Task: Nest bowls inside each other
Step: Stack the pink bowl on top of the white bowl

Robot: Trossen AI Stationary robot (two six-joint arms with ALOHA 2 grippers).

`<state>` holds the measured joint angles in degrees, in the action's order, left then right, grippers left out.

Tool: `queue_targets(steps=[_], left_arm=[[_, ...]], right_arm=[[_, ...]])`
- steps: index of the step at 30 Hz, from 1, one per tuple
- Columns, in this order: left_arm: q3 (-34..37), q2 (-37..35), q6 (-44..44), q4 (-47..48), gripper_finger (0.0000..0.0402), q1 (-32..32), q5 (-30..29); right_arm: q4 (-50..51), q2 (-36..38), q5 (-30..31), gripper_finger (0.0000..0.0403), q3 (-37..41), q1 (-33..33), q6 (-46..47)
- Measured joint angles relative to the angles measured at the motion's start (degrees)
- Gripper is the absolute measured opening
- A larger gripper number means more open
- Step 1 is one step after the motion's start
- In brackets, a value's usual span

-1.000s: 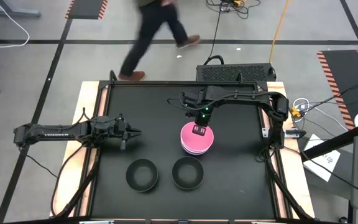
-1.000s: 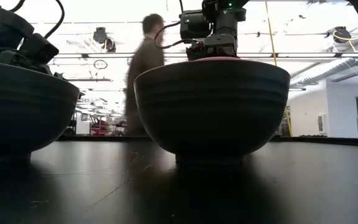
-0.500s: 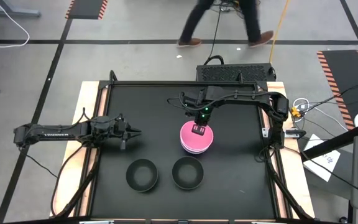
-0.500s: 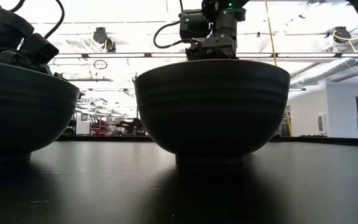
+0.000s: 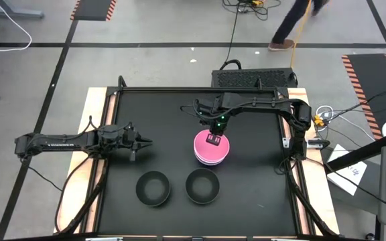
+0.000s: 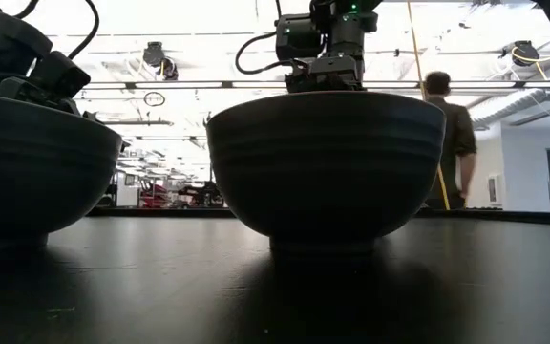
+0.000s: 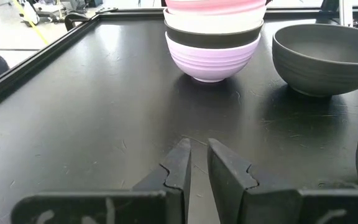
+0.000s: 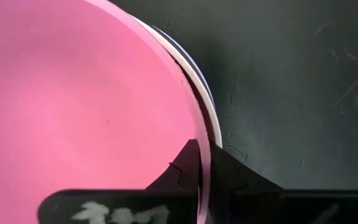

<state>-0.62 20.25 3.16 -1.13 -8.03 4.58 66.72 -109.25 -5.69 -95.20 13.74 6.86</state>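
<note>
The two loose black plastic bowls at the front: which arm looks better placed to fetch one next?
Probably the left. Its gripper hangs free, fingers nearly shut, near the left black plastic bowl. The right gripper is pinching the pink plastic bowl's rim atop the stack.

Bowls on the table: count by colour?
Black: 3, two loose and one in the stack
White: 1
Lavender: 1
Pink: 1
Total: 6

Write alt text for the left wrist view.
A stack of nested bowls, lavender at the bottom, then black, white and pink, stands on the black table beyond the left gripper, its fingers nearly shut. A black bowl stands beside the stack.
</note>
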Motion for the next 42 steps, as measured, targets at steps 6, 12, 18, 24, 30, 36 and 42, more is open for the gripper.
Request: queue_targets(steps=[6, 12, 18, 24, 30, 36, 42], left_arm=[[-0.01, -0.02, 0.00, 0.00, 0.0056, 0.00, 0.00], [-0.01, 0.00, 0.01, 0.00, 0.0056, 0.00, 0.00], [-0.01, -0.02, -0.11, 0.00, 0.0056, 0.00, 0.02], [0.00, -0.01, -0.06, 0.00, 0.0056, -0.02, 0.01], [-0.01, 0.00, -0.04, 0.00, 0.0056, 0.00, 0.02], [0.00, -0.02, -0.04, 0.00, 0.0056, -0.02, 0.02], [-0.01, -0.01, -0.04, 0.00, 0.0056, -0.02, 0.01]], right_arm=[[2.11, -0.02, 2.36, 0.0000, 0.00, -0.41, 1.57], [2.51, -0.02, 4.04, 0.0000, 0.00, -0.38, 2.37], [2.30, -0.02, 4.17, 0.0000, 0.00, -0.38, 2.26], [1.79, -0.02, 4.09, 0.0001, 0.02, -0.38, 1.90], [1.08, -0.09, 3.93, 0.0023, 0.07, -0.38, 2.06], [0.21, -0.11, 1.86, 0.0057, 0.09, -0.73, 2.11], [-0.75, -0.11, 1.36, 0.0088, 0.09, -1.48, 2.12]])
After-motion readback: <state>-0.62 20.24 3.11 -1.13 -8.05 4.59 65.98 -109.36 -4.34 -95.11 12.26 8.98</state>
